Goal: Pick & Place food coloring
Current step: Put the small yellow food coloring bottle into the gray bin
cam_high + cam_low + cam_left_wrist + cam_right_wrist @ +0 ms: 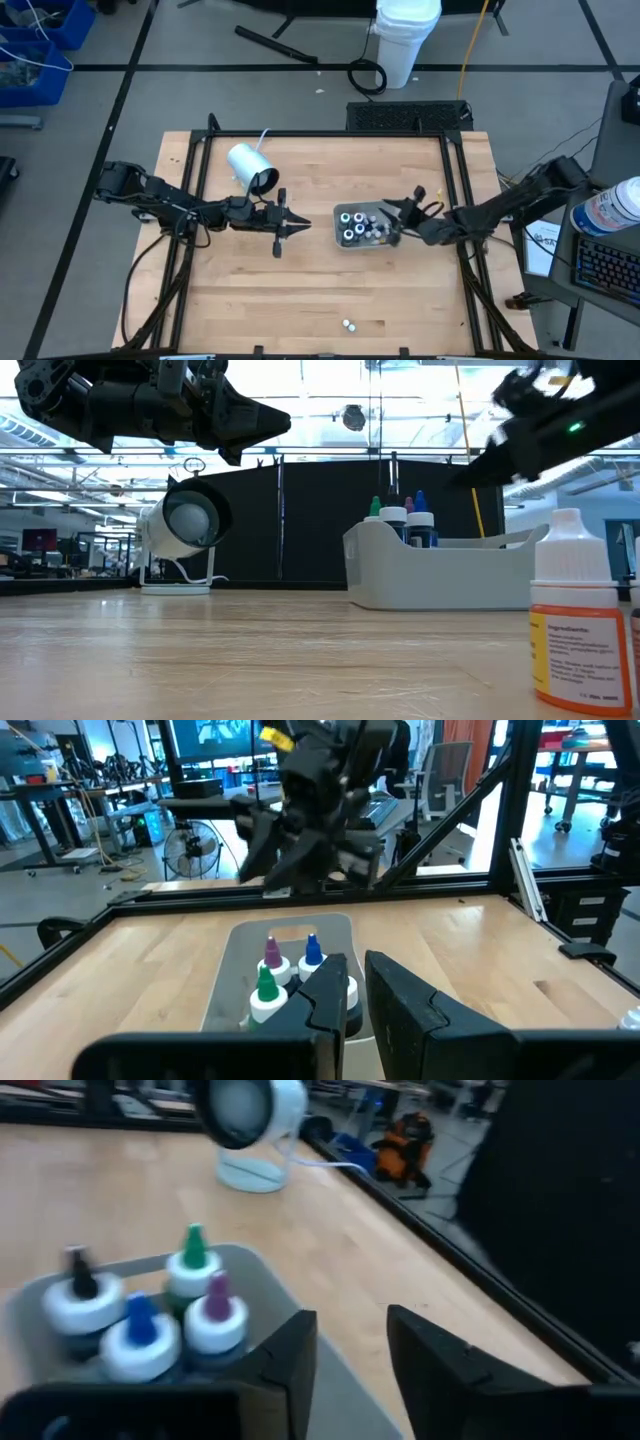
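A grey tray (pixel 343 222) is set near the middle of the wooden table (pixel 250 300), and most of the food coloring bottles (pixel 362 226) are stood upright in it, packed close together; green, purple, blue and black tips are seen on white collars. The right gripper (pixel 402 213) is held just over the tray's right end, its fingers (pixel 440 1370) parted with nothing between them. The left gripper (pixel 297 226) is held above the table just left of the tray, pointed toward it, its fingers (pixel 400 1005) nearly closed on nothing. Two small bottles (pixel 348 325) are left on the table well in front of the tray, near the front edge. A white cylinder (pixel 250 166) is seen behind and left of the tray.
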`<action>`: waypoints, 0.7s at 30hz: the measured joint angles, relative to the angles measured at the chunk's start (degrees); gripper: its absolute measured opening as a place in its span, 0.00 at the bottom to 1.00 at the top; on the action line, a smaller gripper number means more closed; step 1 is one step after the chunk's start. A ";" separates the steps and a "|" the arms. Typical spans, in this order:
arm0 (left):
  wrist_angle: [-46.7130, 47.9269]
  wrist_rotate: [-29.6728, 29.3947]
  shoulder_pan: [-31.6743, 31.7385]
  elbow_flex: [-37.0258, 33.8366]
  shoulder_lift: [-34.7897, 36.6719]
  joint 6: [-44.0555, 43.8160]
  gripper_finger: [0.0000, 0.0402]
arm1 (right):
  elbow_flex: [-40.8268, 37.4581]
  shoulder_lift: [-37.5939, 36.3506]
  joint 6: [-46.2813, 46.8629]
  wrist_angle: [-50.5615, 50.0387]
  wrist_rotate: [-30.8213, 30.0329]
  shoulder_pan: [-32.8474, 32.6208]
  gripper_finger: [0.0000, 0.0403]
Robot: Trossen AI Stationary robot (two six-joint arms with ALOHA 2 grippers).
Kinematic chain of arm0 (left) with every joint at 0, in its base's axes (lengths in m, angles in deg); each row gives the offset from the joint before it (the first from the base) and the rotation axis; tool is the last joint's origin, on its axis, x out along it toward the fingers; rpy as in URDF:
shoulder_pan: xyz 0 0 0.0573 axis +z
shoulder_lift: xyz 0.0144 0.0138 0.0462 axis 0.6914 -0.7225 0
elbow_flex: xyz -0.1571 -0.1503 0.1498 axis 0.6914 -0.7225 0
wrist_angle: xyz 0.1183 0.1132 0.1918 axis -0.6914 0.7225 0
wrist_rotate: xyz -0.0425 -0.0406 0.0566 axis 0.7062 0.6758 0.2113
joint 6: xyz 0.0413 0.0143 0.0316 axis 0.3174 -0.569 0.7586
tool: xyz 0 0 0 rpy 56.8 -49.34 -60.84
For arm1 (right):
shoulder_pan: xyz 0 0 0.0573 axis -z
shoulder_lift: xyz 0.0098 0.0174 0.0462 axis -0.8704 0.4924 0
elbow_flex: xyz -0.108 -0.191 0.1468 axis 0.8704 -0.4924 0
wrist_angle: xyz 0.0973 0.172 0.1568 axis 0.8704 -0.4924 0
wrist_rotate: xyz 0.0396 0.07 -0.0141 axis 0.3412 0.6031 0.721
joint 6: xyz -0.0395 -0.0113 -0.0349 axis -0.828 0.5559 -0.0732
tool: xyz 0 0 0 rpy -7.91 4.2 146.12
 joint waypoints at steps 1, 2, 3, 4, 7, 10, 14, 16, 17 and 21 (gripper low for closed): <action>0.02 -0.01 0.00 0.00 0.00 -0.02 0.12 | 0.00 -2.20 0.49 -2.64 0.11 -1.34 0.26; 0.02 0.00 0.00 0.00 0.00 0.00 0.12 | 0.00 -4.21 1.14 -5.28 0.49 -2.79 0.22; 0.02 0.00 0.00 0.00 0.00 -0.02 0.12 | 0.00 -6.33 1.60 -8.01 1.76 -4.30 0.18; 0.04 0.00 0.00 0.00 0.00 0.00 0.12 | 0.00 -8.12 1.77 -10.49 2.95 -5.81 0.14; 0.04 -0.01 0.00 0.00 0.00 0.00 0.12 | -1.12 -12.79 1.38 -13.21 6.08 -10.19 0.02; 0.02 0.00 0.00 0.00 0.00 0.00 0.12 | -4.97 -16.56 0.25 -8.47 5.59 -12.89 0.03; 0.00 -0.03 0.00 0.00 0.00 0.00 0.12 | -13.25 -21.34 -5.21 2.89 9.30 -12.01 0.00; -0.02 -0.88 -0.02 0.00 0.00 0.19 0.12 | -17.27 -23.70 -7.72 8.15 13.16 -10.44 0.01; -0.04 -1.63 -0.02 0.00 0.00 0.47 0.12 | -18.65 -24.86 -8.93 9.31 14.92 -9.38 0.00; -0.07 -5.10 0.00 0.00 0.00 2.92 0.12 | -20.83 -29.50 -10.56 6.59 18.50 -3.80 0.00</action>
